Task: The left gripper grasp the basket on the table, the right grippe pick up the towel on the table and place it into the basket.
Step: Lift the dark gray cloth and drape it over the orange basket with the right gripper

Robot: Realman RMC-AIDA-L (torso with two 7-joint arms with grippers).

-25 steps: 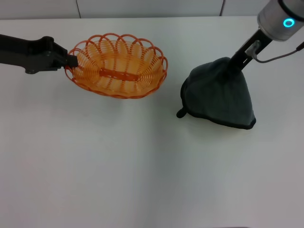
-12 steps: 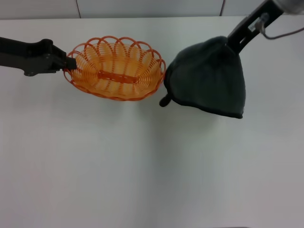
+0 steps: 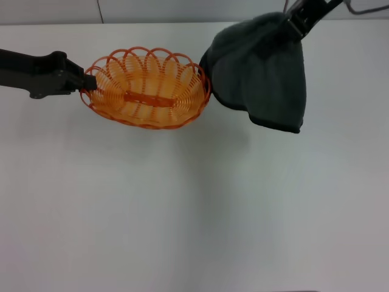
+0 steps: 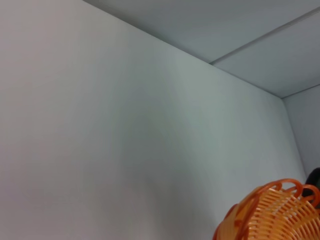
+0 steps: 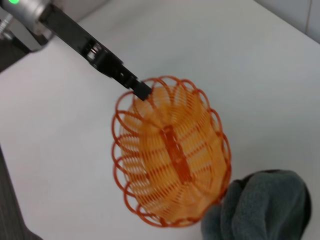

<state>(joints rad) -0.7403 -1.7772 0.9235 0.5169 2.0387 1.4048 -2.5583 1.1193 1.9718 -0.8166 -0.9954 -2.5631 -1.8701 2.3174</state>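
The right gripper [image 3: 299,19], closed on the towel [image 3: 262,70], hangs it off the tabletop beside the basket [image 3: 147,86], whose far-left rim the left gripper [image 3: 87,80] pinches, long axis running left-right.

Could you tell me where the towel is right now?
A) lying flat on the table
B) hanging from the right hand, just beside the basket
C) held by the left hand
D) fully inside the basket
B: the towel hangs from the right hand next to the basket, which holds nothing; the left hand grips the basket's rim.
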